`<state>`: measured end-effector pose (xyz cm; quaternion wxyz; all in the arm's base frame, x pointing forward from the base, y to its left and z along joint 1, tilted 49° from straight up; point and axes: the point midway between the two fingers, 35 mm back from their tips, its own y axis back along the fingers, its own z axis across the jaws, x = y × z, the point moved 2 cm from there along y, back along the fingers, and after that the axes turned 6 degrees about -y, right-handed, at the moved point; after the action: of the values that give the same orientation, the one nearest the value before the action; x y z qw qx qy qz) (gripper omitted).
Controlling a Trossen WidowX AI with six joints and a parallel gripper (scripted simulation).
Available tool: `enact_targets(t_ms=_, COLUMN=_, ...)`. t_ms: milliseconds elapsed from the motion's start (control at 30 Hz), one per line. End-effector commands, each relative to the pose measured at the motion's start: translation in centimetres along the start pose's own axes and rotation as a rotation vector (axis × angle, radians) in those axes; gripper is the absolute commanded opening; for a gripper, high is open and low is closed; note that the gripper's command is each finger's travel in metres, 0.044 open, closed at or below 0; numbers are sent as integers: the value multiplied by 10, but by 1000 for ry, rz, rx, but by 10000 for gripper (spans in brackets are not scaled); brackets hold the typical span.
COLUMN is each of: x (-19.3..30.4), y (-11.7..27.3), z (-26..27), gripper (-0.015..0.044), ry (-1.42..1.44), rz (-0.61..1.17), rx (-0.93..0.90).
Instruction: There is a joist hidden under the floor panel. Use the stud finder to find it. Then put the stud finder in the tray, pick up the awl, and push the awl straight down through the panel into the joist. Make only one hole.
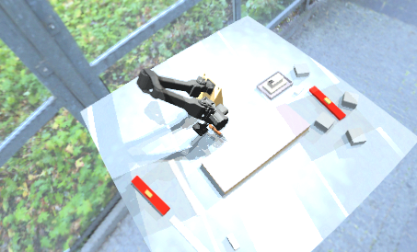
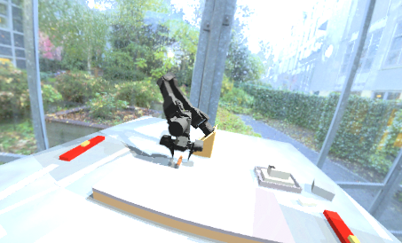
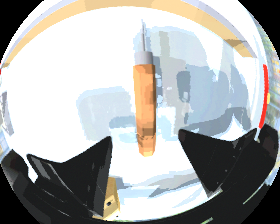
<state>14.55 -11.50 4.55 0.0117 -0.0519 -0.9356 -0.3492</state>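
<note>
The awl (image 1: 215,130) (image 2: 179,161) (image 3: 145,95), with an orange handle, a grey collar and a thin metal tip, lies on the table between the arm and the panel. My gripper (image 2: 181,157) (image 3: 145,137) is open, its fingers either side of the handle's butt end with a gap on each side in the wrist view. In that view the tip points away from me, toward the panel. The pale floor panel (image 1: 256,152) (image 2: 162,197) lies flat, with tan edges. The stud finder (image 1: 275,84) (image 2: 279,173) sits in the tray (image 1: 264,93) (image 2: 278,186).
A tan upright mount forms the arm's base. One red level (image 1: 150,195) (image 2: 82,147) lies near the table's left side; another red level (image 1: 327,102) (image 2: 339,226) lies beyond the panel's right end, among several grey blocks (image 1: 325,122) (image 2: 323,190).
</note>
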Motion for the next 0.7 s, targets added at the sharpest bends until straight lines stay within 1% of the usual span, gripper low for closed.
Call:
enact_targets(t_ms=0, x=1, y=-1, z=0, gripper=230, ry=6, rz=3, rx=7)
enact_targets(t_ms=233, x=1, y=-1, z=0, gripper=46, ry=6, rz=3, rx=7)
enact_targets(t_ms=467, x=1, y=0, z=0, gripper=0, ry=6, rz=2, rx=6)
enact_targets(t_ms=667, x=-3, y=14, z=3, gripper=0, ry=8, rz=-6, rx=-12)
